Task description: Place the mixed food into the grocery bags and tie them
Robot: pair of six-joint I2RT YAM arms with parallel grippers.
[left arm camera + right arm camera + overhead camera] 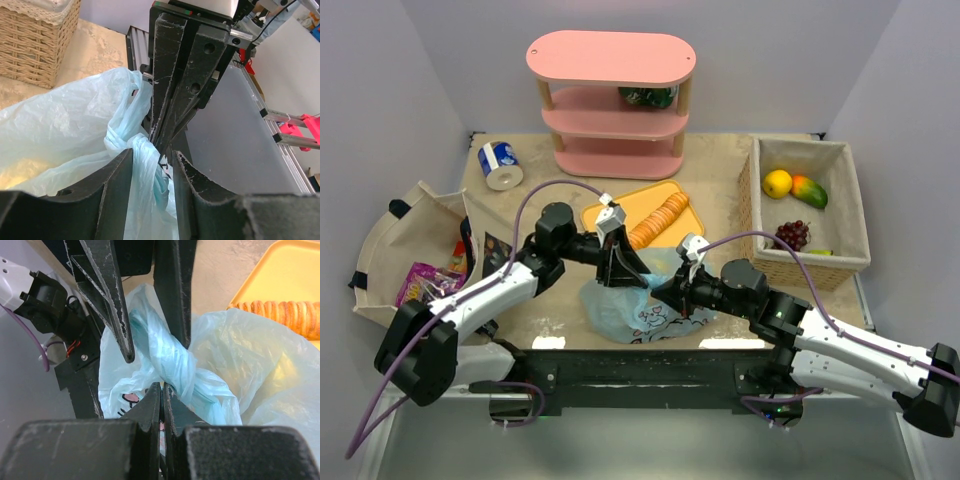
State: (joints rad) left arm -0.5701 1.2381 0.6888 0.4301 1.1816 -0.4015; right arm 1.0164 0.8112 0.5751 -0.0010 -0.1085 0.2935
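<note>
1. Black fingers of the left gripper (151,157) fill the bottom of its wrist view. They are spread, with a twisted strand of the grocery bag (60,130) running loose between them.
2. The right wrist view shows the right gripper (161,390) pressed together on thin film of that bag, beside a cartoon print (131,397). From above, both sets of tips can be seen at the bag.
3. The top view alone places the bag at the near edge of the table (720,170), between the arms and just in front of an orange tray (605,210) bearing a sliced loaf (658,220).
4. Around it are a pink shelf (610,55) at the back, a cloth tote (390,240) at the left holding a purple snack packet (420,280), a wicker basket (820,272) at the right and a blue-and-white paper roll.
5. The bag is crinkly, translucent pale blue; the basket is woven and cloth-lined; the shelf has three round-ended tiers.
</note>
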